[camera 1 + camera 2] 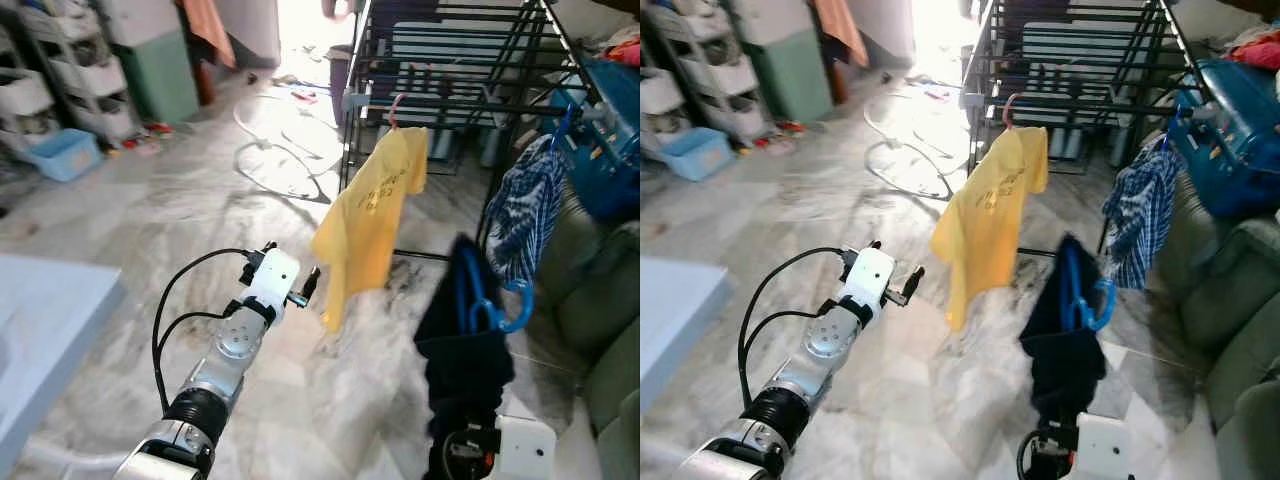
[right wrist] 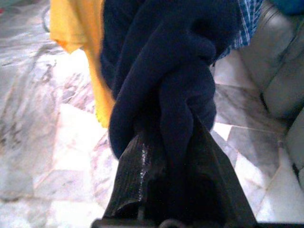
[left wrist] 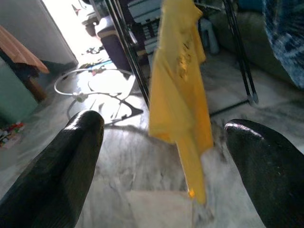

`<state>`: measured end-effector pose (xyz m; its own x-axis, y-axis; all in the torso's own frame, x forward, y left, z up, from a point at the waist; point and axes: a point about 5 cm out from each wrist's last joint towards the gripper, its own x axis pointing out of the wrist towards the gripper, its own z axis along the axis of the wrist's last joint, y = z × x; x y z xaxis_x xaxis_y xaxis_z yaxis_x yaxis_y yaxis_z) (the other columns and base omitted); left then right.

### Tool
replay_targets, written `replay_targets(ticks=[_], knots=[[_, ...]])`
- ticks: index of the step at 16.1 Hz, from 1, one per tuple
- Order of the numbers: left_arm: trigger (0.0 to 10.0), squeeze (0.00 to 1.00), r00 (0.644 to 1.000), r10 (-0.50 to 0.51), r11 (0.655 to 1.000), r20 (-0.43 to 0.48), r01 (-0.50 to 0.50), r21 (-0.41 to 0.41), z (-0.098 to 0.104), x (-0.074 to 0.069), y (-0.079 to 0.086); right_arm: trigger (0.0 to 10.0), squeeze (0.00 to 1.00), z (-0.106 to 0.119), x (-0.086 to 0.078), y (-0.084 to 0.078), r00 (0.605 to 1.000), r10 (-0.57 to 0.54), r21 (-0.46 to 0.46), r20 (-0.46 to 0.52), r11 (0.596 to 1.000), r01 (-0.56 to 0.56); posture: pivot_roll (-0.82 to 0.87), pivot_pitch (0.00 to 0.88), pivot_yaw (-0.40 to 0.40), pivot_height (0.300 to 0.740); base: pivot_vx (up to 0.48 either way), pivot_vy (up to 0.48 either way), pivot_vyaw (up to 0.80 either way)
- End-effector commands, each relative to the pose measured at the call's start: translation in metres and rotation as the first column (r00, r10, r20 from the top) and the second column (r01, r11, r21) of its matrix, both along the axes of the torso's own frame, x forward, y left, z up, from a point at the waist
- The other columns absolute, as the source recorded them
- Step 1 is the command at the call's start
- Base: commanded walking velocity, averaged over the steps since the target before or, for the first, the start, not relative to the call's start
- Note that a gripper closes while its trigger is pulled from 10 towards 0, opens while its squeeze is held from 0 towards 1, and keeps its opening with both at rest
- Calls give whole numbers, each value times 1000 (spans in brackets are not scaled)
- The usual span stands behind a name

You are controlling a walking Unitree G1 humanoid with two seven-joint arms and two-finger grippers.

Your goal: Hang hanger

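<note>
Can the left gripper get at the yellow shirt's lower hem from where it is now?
Probably yes. The left gripper is open and points at the yellow shirt, with nothing between them. The right gripper, shut on the dark garment, stays off to the side.

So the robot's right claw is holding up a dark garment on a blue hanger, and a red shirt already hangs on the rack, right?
Nearly: the shirt on the rack is yellow, not red, as the left eye view shows. The right gripper does hold the dark garment on its blue hanger.

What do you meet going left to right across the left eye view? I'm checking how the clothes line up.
Light blue bin → left pincer → yellow shirt → dark garment on blue hanger → checked shirt.
</note>
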<state>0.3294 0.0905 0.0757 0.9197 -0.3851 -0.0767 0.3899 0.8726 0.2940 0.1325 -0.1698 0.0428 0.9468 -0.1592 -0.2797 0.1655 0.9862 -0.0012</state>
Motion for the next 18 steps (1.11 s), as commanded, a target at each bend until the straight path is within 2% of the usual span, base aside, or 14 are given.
replay_targets(ticks=[1, 5, 14, 18], knots=[[10000, 0, 1000, -14, 1000, -1, 14, -2, 0, 0, -7, 10000, 0, 5, 2, -2, 1000, 3, -4, 23, 1000, -3, -45, 20, 28, 740, -349, 0, 0], [10000, 0, 1000, -21, 1000, 12, 21, -1, 1, -1, -7, 10000, 0, 4, 3, 2, 999, 40, -6, 25, 999, -40, -42, 20, 30, 740, -234, 0, 103], [10000, 0, 999, -35, 999, 13, 35, 1, 0, -2, -9, 10000, 0, 5, 5, 9, 994, 100, -16, 31, 995, -100, -44, 31, 32, 740, 0, 0, 800], [10000, 0, 996, -87, 996, -24, 86, -38, -1, -3, -13, 10000, 0, 5, 6, 11, 992, 124, -29, 29, 992, -123, -46, 35, 26, 740, 0, 0, 800]])
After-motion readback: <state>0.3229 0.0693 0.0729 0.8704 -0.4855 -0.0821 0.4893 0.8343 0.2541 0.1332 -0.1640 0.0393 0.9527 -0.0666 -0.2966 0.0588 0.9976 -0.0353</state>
